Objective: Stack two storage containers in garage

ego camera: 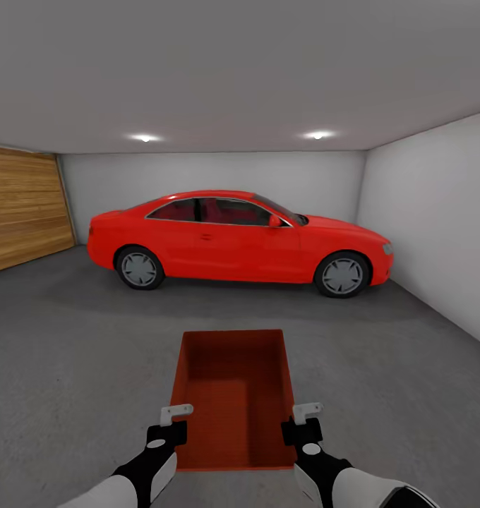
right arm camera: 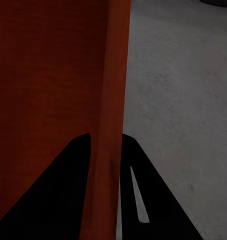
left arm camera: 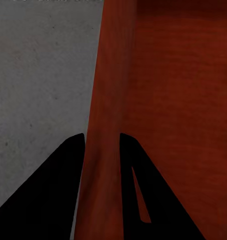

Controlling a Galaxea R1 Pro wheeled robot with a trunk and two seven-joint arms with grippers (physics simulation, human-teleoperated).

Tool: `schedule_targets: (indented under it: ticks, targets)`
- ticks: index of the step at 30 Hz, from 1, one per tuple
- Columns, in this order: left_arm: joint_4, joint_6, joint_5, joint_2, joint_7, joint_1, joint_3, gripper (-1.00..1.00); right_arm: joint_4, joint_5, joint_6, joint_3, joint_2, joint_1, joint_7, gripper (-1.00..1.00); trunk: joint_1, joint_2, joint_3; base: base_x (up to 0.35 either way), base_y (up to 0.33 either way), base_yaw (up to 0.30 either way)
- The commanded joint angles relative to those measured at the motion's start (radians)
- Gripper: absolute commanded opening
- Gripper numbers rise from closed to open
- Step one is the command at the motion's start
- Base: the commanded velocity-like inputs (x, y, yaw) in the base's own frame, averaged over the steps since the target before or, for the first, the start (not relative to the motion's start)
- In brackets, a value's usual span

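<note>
One orange-red storage container [ego camera: 233,391] sits low in front of me in the garage, open side up and empty, over the grey concrete floor [ego camera: 85,367]. My left gripper [ego camera: 175,418] is shut on its left wall and my right gripper [ego camera: 306,415] is shut on its right wall. In the left wrist view the dark fingers [left arm camera: 58,190] straddle the thin red wall [left arm camera: 106,100]. The right wrist view shows that gripper [right arm camera: 106,137] pinching the other wall [right arm camera: 113,75]. I cannot tell whether the bin touches the floor. The second container is out of view.
A red car [ego camera: 233,236] is parked side-on across the back of the room. A wooden garage door [ego camera: 21,212] fills the left wall, and a pale grey wall [ego camera: 438,226] runs along the right. Open concrete lies between me and the car.
</note>
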Motion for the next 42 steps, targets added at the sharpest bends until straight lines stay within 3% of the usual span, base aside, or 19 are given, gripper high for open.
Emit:
schedule_targets:
  ticks: [1,42]
  targets:
    - [0.0,-0.005,-0.003,0.0,0.043,0.0,0.015,-1.0,-0.017,0.007,0.002,-0.082,0.001,0.0,0.031,-1.0,0.001,-0.001,-0.001,0.321,0.0,0.0]
    - [-0.003,-0.005,-0.003,0.0,0.043,0.0,0.011,-1.0,-0.017,0.007,0.001,-0.082,0.002,-0.001,0.031,-1.0,0.001,-0.001,-0.001,0.322,0.0,-0.012]
